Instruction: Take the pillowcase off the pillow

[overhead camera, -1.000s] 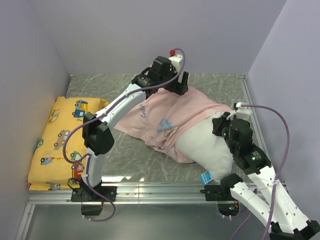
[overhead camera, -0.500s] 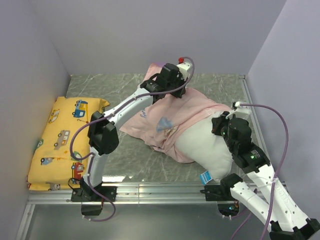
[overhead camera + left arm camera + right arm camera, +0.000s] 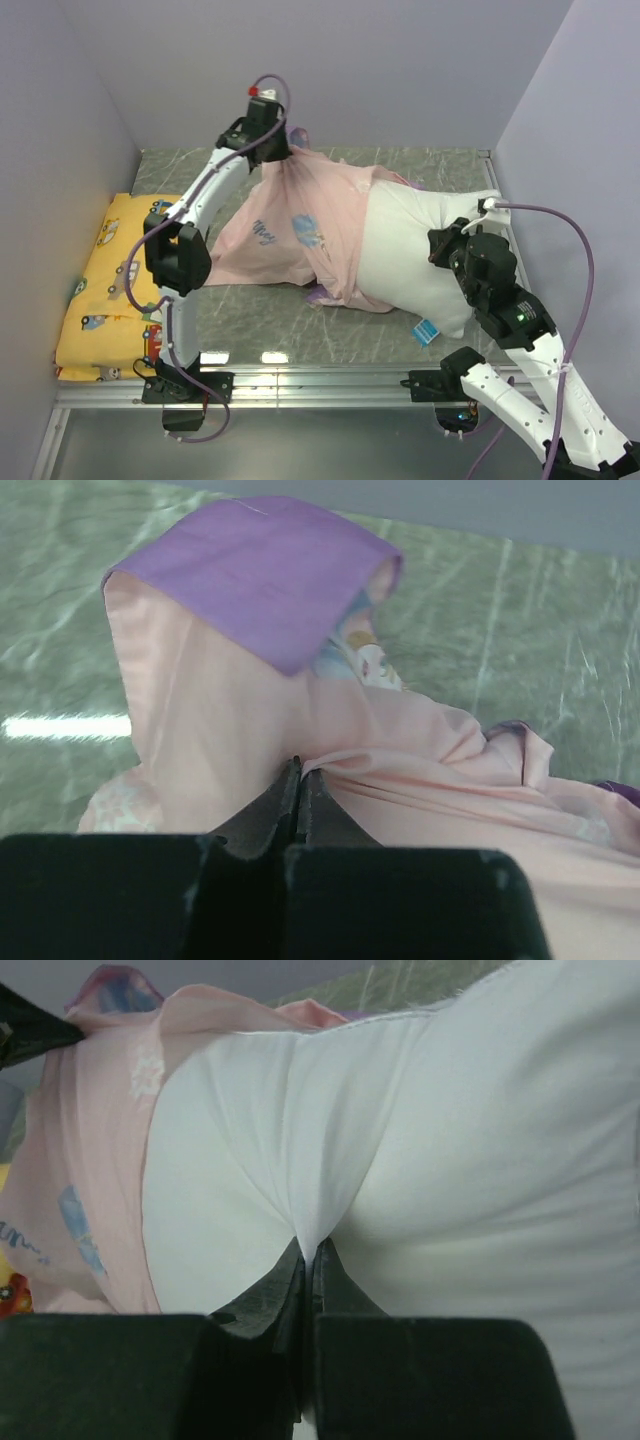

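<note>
Saw pale pink across the pillowcase (image 3: 300,240), with faint blue lettering and a small blue-and-cream figure print, and solid purple on its folded-over outer face. Found plain white on the pillow (image 3: 420,265), blue on its tag (image 3: 427,332). Noted yellow with cartoon vehicles on the cushion (image 3: 105,290), grey-green marbling on the table (image 3: 250,310).

On my screen the table (image 3: 260,325) is a grey-green marbled top. Lying on it: a yellow cushion (image 3: 100,300) with cartoon vehicles over by the left wall, well apart from the plump white pillow (image 3: 420,260) on the right (small blue tag (image 3: 427,332) at its near end). The pink pillowcase (image 3: 290,235) covers the pillow's left part and spreads across the middle — lower edge on the marble, far end lifted off.
</note>
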Action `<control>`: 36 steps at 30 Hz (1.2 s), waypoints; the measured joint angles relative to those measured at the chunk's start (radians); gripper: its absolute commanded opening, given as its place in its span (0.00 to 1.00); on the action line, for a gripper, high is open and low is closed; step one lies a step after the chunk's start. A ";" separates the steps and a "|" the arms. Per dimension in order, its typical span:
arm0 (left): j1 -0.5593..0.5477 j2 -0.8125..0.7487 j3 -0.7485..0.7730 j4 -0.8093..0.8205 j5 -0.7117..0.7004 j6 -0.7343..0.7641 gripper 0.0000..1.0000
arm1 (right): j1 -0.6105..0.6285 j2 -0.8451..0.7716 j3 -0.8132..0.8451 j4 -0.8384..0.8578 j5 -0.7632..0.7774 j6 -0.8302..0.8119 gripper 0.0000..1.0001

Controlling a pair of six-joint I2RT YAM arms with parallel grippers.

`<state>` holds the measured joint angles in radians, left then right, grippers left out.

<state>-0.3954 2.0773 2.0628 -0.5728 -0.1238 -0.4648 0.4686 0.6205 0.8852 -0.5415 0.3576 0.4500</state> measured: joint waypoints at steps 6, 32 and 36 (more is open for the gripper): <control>0.080 -0.033 0.004 -0.089 0.041 -0.084 0.00 | 0.013 0.028 0.061 -0.044 0.028 0.040 0.00; -0.076 -0.243 -0.096 0.060 -0.093 0.073 0.84 | 0.084 0.212 0.117 -0.077 0.107 -0.077 0.84; -0.143 -0.367 -0.128 0.071 -0.142 0.078 0.85 | 0.198 0.205 0.103 -0.077 0.113 -0.074 0.85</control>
<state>-0.5388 1.7103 1.9350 -0.5014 -0.2653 -0.3866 0.6666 0.8253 0.9886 -0.6189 0.4706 0.3763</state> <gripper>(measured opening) 0.843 0.841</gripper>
